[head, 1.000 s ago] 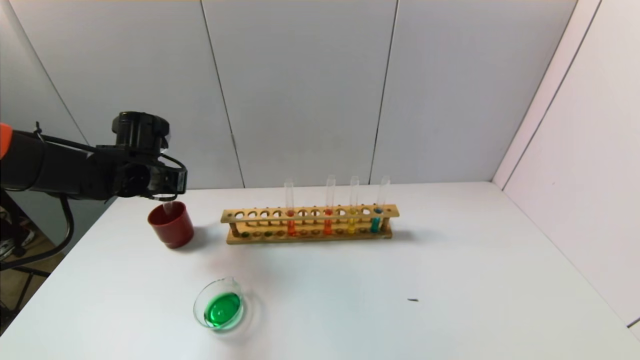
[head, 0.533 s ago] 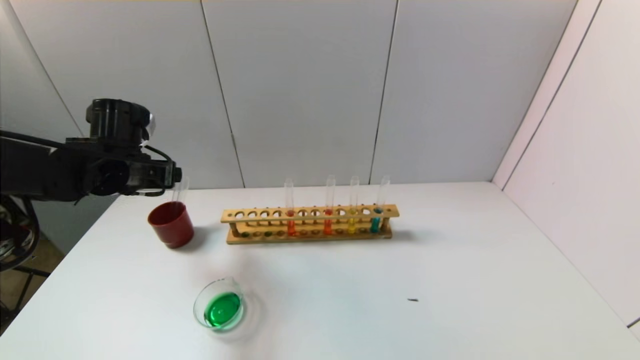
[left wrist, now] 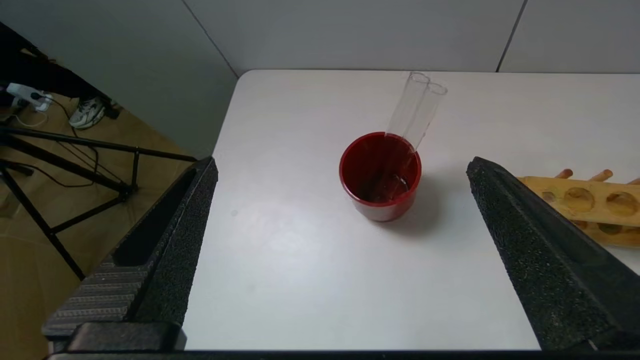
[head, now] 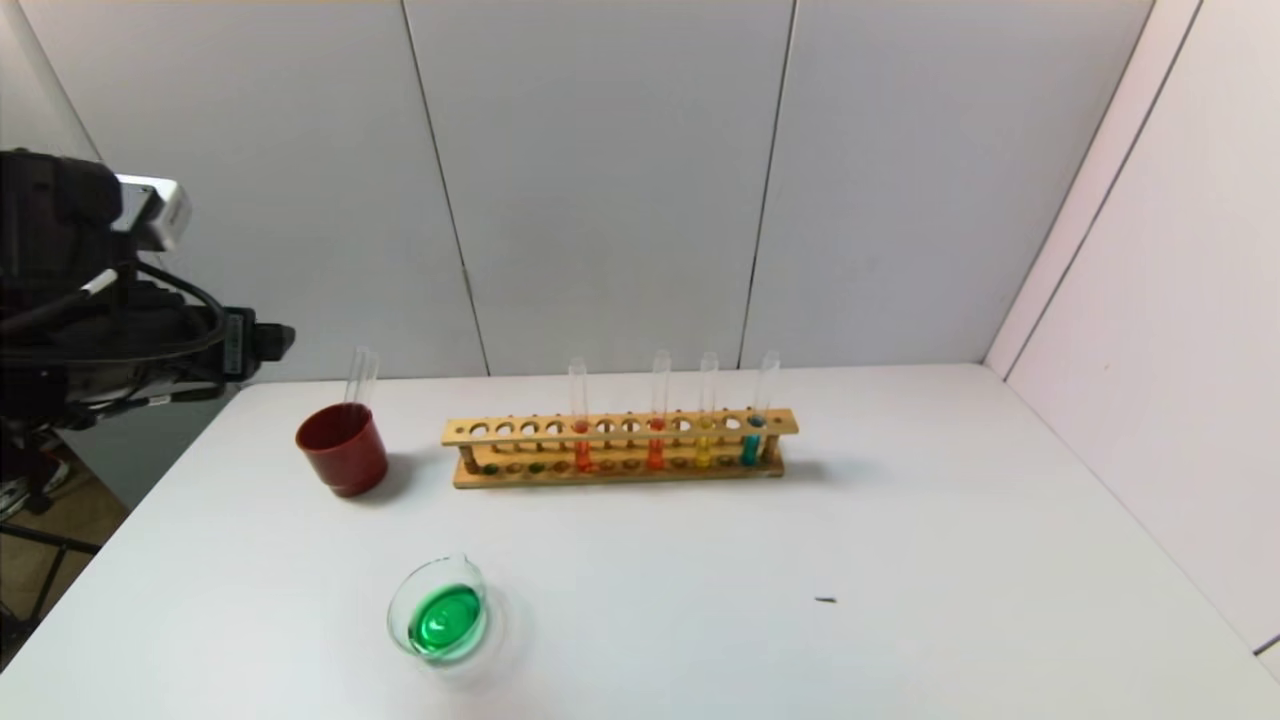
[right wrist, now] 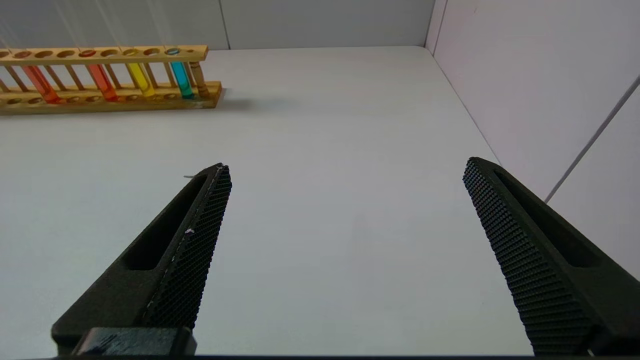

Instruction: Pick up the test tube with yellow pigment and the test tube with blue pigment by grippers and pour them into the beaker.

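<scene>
Black and bulky, the left gripper (left wrist: 340,250) is hanging at the far left of the scene, out past the left edge of the white surface (head: 900,520) and raised above it, its arm reaching in level from the left with the white camera box on top. Its jaws are standing wide apart and holding nothing; between them the left wrist view is showing the dark red cup (left wrist: 380,175) down on the surface, well apart from the fingers (left wrist: 165,250).

Two empty glass tubes (head: 360,375) are leaning together inside that cup (head: 342,448), their open ends sticking up past its rim. Right of the cup, the wooden rack (head: 620,448) is standing toward the far side. In it the yellow tube (head: 705,440) and the blue tube (head: 755,435) are sitting upright side by side at the right end, with two orange-red tubes (head: 617,442) to their left.

Nearer the robot, the beaker (head: 440,610) is sitting alone on the surface, near and slightly right of the cup, with green liquid (head: 445,620) pooled in its bottom.

Out of the head view, the right gripper (right wrist: 345,250) is hovering over the bare right part of the surface, jaws spread wide and empty, with the rack (right wrist: 105,75) far off to its left.
</scene>
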Available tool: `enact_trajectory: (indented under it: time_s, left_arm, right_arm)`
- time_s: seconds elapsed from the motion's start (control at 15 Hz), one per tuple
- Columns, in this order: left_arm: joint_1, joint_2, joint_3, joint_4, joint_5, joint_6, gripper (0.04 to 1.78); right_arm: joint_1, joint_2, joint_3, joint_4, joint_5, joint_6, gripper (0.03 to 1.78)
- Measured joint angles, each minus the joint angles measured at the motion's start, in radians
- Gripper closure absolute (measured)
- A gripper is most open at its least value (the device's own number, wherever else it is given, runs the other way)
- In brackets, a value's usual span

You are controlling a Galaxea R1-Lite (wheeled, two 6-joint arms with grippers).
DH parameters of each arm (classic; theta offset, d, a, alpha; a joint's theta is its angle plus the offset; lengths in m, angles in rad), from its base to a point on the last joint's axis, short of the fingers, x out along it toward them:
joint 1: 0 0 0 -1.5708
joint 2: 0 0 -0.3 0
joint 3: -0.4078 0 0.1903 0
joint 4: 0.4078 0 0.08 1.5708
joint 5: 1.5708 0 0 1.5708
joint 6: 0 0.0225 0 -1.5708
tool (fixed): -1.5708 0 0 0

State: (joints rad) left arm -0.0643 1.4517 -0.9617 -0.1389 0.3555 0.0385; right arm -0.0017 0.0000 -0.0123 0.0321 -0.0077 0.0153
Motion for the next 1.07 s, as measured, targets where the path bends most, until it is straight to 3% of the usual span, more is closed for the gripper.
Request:
enact_trajectory:
  time_s: [0.27, 0.6, 1.07]
  left_arm:
    - [0.017, -0.215, 0.098, 0.045, 0.000, 0.007, 0.07]
    - [0.023, -0.477, 0.144, 0.257, 0.003, 0.006, 0.07]
    - [0.023, -0.847, 0.294, 0.450, 0.000, 0.007, 0.07]
  right_arm:
    - [0.000, 0.000, 0.000, 0.000, 0.000, 0.000, 0.11]
    - [0.000, 0.000, 0.000, 0.000, 0.000, 0.000, 0.11]
    - [0.000, 0.000, 0.000, 0.000, 0.000, 0.000, 0.11]
